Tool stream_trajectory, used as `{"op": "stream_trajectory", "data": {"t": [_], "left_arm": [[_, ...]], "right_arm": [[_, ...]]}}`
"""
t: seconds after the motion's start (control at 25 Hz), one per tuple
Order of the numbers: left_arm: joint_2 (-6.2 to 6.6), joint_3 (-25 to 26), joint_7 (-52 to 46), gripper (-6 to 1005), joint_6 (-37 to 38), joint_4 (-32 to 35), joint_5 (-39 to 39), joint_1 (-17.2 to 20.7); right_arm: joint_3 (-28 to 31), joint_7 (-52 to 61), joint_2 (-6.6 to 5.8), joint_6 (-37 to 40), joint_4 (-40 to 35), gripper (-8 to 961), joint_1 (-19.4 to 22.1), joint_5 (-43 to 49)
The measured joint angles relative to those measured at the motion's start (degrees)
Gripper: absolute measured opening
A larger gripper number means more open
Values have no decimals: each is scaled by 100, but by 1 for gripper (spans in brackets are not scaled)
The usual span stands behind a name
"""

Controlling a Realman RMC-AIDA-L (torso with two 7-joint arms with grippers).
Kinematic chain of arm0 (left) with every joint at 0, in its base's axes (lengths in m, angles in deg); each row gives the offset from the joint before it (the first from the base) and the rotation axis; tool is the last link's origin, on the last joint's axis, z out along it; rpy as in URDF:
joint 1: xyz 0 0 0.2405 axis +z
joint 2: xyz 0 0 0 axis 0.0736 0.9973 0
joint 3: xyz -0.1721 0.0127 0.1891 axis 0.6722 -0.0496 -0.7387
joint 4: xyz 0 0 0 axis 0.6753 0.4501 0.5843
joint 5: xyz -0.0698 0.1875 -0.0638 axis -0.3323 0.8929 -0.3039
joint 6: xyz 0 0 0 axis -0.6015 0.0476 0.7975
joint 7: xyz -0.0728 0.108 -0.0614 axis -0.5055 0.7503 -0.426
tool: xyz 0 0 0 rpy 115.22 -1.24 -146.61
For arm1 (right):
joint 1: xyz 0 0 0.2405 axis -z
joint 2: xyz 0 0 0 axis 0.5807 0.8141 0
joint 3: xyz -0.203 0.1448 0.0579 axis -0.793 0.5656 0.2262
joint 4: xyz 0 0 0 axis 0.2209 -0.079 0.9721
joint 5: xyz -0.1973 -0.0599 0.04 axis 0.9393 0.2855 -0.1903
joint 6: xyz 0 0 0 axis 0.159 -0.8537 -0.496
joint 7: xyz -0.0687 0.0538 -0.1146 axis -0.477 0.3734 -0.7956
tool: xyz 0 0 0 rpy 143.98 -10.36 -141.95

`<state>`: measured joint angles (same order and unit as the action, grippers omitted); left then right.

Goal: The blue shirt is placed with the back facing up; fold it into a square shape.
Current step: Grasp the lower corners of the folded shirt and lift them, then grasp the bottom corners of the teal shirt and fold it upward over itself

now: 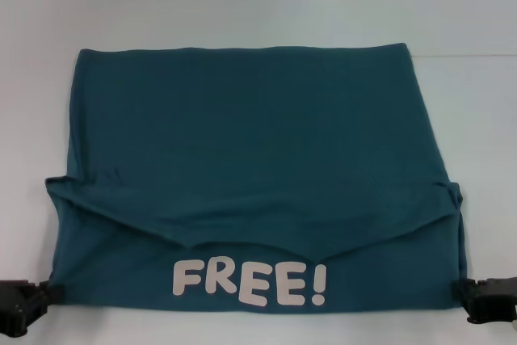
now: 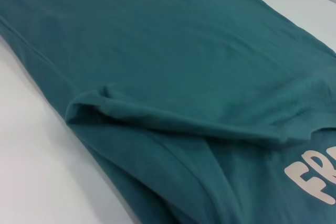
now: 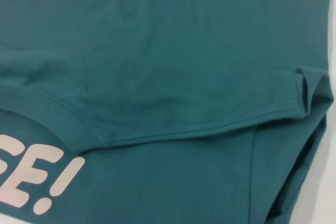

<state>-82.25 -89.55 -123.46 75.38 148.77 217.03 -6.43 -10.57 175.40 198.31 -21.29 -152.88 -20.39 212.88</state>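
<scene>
Both grippers' jaws flank the folded blue shirt point(image 1: 242, 151).

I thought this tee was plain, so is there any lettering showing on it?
Yes, white lettering reading FREE! shows on the blue shirt near its front edge.

blue shirt point(image 1: 258, 143) | teal, folded rectangle, flat | white "FREE!" print on near part

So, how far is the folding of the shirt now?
Partly done. The blue shirt lies as a wide rectangle, one layer folded over so the "FREE!" print shows. In hand: the left gripper and right gripper sit at its near corners. Left: folding it smaller into a square.
</scene>
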Motion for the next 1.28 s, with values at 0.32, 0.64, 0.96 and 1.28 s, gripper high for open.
{"op": "stream_trajectory", "data": {"t": [0.32,0.64,0.96,1.28], "left_arm": [[0,14,14,52,117,-8,10,117],[0,82,-1,52,279,17,0,110],[31,81,-165,52,322,200,-121,-164],[91,81,-445,53,133,450,-225,-709]], "right_arm": [[-30,-45,17,31,-291,25,399,-46],[-39,-96,-16,-20,-326,25,306,-201],[109,51,-95,-69,-329,25,-193,-273],[683,216,-105,-33,-280,24,-905,-247]]}}
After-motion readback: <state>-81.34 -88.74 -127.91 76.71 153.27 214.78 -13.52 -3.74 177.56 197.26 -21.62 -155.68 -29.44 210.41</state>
